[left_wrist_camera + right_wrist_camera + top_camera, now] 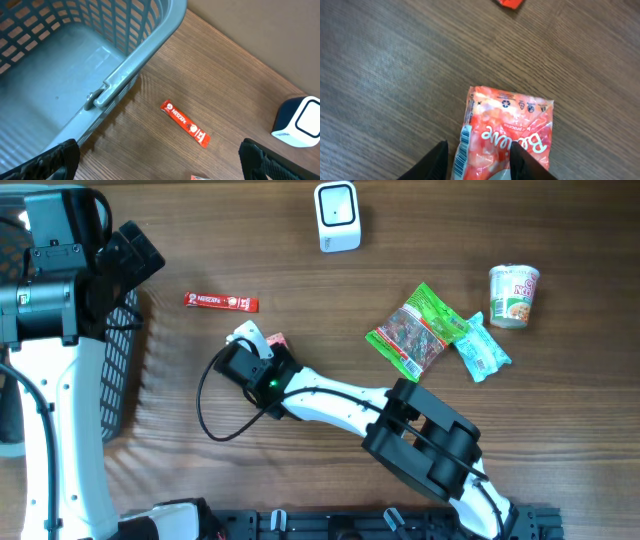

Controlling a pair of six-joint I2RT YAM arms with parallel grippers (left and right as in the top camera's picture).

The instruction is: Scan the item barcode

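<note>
The pink packet lay near the table's middle, barcode showing, with my right gripper half-open astride its end; whether it pinched yet, I couldn't tell. I judged the pickup in hand, calling next for a firm close and a carry to the scanner at the far edge. My left gripper hung wide open.

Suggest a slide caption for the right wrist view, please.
Right gripper poised over a pink snack packet on the wooden table.
</note>
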